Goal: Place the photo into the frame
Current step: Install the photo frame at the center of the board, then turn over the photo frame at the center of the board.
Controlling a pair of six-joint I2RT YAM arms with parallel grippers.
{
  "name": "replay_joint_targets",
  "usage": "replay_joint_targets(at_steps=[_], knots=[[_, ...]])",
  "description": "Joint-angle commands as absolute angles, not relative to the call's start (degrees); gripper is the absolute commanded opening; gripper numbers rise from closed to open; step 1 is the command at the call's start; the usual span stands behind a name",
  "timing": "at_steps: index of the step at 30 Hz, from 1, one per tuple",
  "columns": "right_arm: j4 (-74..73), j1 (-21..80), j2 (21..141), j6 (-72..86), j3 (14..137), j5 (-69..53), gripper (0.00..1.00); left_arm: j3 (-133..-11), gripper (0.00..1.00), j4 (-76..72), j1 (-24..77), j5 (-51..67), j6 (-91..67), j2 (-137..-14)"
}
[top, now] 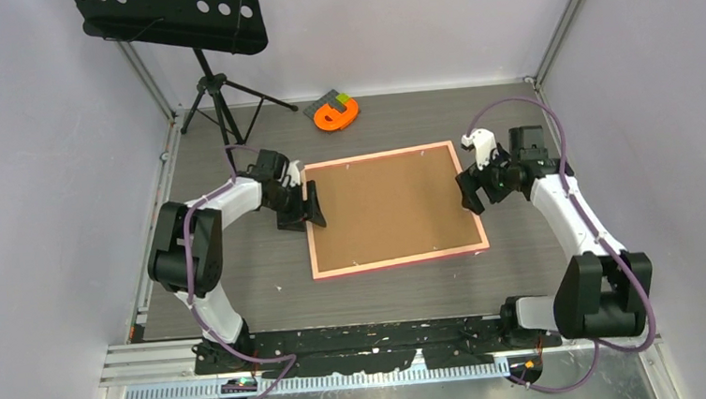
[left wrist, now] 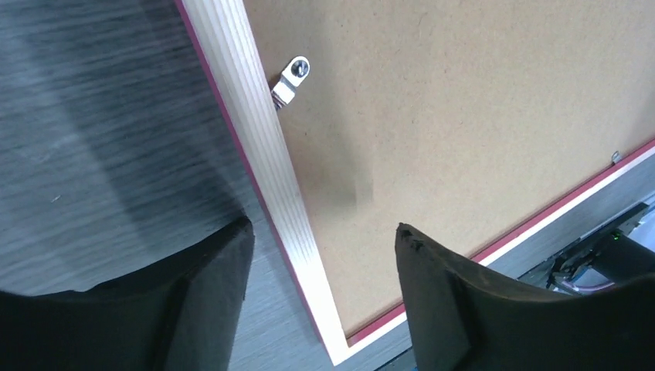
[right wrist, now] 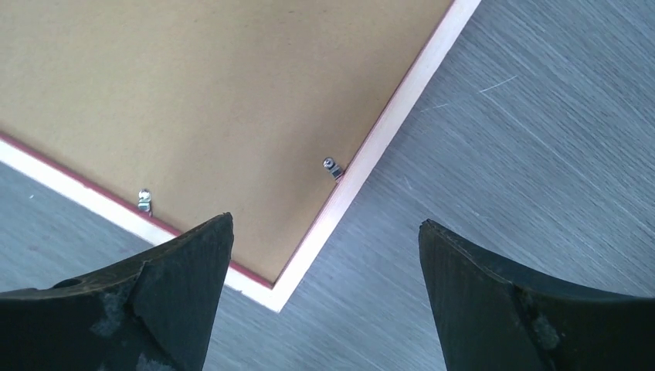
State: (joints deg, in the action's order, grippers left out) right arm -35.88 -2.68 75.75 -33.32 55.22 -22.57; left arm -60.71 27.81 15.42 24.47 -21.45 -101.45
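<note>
L hand (top: 313, 212) released astride frame (top: 400, 261) edge, R hand (top: 473, 196) released over opp.-side corner; frame flat btwn them, long axis hand-to-hand.

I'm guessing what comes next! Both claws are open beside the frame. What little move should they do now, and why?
Probably lift both straight up. The left gripper and right gripper stand open, holding nothing, and the backing board already lies flat inside the frame. The photo itself is not in sight.
</note>
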Motion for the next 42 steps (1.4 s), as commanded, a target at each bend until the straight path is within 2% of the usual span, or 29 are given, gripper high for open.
replay_joint_targets(at_steps=[1, 5, 9, 19, 24, 35, 42], knots=[[-40.62, -1.06, 69.55, -40.51, 51.88, -25.28, 0.95, -61.02, 0.79, 32.02, 15.53, 20.85, -18.84, -98.61], [-43.03, 5.18, 64.31, -44.09, 47.62, -22.57, 0.95, -61.91, 0.95, 32.72, 15.52, 18.69, -17.55, -95.87], [-42.67, 11.93, 61.25, -44.91, 44.02, -19.71, 0.95, -62.44, 0.99, 32.87, 15.55, 16.32, -14.93, -92.65], [-38.88, 22.58, 62.86, -44.26, 41.4, -14.22, 0.95, -65.32, 1.0, 35.44, 15.49, 9.22, -3.07, -83.33], [-37.51, 26.1, 67.55, -44.15, 42.91, -13.09, 1.0, -65.84, 1.0, 37.85, 15.52, 8.93, -0.28, -79.65], [-35.34, 31.7, 74.48, -47.16, 43.28, -7.88, 0.78, -63.33, 0.99, 38.05, 15.47, 8.47, 3.11, -75.89], [-34.02, 31.96, 76.44, -48.71, 43.23, -5.7, 0.73, -62.66, 0.99, 37.62, 15.38, 9.02, 3.48, -75.93]])
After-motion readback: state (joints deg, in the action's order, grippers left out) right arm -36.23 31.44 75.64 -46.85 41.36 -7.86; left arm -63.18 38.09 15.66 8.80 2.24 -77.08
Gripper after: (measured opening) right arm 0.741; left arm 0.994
